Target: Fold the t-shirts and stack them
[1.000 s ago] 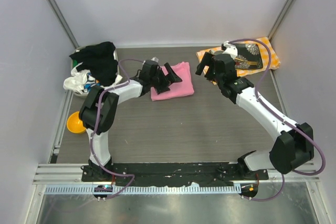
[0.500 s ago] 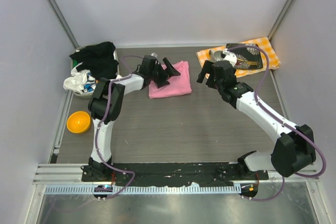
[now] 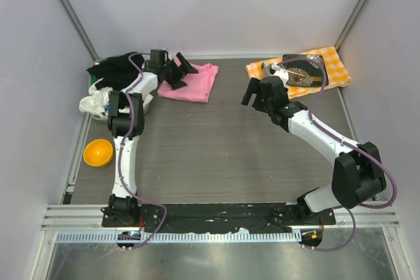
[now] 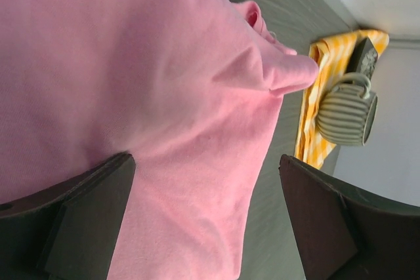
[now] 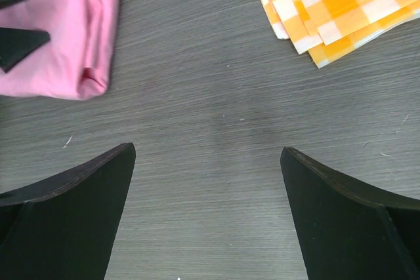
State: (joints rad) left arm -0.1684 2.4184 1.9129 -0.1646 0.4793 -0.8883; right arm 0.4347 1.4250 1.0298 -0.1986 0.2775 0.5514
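A folded pink t-shirt (image 3: 195,84) lies at the back of the table, left of centre. My left gripper (image 3: 184,67) is open and sits low over the shirt's left part. In the left wrist view the pink t-shirt (image 4: 151,83) fills the space under the left gripper (image 4: 207,181), whose jaws stand wide apart. My right gripper (image 3: 253,92) is open and empty above bare table, to the right of the shirt. The right wrist view shows bare table under the right gripper (image 5: 207,162), with the pink t-shirt (image 5: 59,24) at top left. A heap of black clothes (image 3: 118,71) and white clothes (image 3: 95,104) lies at the back left.
A yellow checked cloth (image 3: 328,67) at the back right carries a ribbed mug (image 4: 344,113) and a dark object (image 3: 303,69). An orange bowl (image 3: 96,153) sits at the left edge. Grey walls close the sides and back.
The pink t-shirt has slid from the table's middle toward the back left, with my left gripper on it. My right gripper has moved down and stayed open.
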